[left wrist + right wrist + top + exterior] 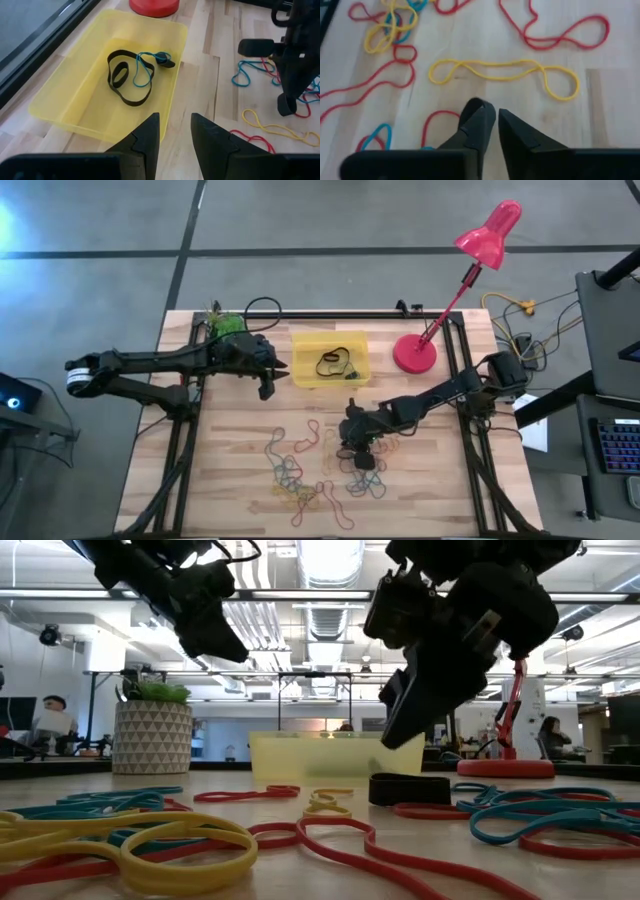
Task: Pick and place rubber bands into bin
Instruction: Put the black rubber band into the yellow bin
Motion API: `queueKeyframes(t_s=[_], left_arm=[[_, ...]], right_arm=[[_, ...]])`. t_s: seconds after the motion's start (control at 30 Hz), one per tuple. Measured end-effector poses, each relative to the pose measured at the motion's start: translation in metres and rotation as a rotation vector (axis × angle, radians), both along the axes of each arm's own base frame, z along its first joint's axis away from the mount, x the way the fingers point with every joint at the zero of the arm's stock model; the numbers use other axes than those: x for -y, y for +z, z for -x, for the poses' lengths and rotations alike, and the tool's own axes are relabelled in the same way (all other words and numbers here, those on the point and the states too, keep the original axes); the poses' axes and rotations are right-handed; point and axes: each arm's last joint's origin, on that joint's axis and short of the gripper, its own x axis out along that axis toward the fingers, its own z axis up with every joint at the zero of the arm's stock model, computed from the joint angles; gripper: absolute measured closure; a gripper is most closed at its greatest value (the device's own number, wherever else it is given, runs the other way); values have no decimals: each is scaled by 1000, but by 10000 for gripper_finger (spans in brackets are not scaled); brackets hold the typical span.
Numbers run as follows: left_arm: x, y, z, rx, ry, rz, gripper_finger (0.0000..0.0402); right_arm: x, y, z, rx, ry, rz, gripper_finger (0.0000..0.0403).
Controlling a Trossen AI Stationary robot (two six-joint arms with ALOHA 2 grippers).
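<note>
Where bin point(304, 370) sits: blk+blue rubber bands point(131, 76) inside.

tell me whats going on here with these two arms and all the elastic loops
Two dark robot arms are clearing coloured rubber bands off a wooden table into a shallow translucent yellow plastic bin. The right gripper is low over the scattered bands, fingers nearly together, with no band visibly caught. The left gripper hovers beside the bin, slightly open and empty. A few bands lie in the bin.

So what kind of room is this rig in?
Probably an open-plan lab or workshop: exposed ceiling ducts with strip lights, people at desks behind the table, concrete floor.
</note>
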Motion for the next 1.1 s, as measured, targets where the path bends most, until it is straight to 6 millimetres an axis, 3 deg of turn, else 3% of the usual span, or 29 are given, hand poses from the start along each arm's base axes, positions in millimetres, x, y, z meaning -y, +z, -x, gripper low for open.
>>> queueKeyframes(t_s=[0.23,0.47,0.77,1.1], left_arm=[[0,-1,0,-1,0,1,307],[0,0,0,2,1,1,307],[0,-1,0,-2,1,2,307],[0,-5,1,-14,10,-1,307]], right_arm=[[-2,-9,-3,-30,-5,-7,294],[-2,-15,-5,-44,-5,-7,276],[-6,-24,-9,-32,-7,-16,284],[-5,-24,-9,-26,6,-3,342]])
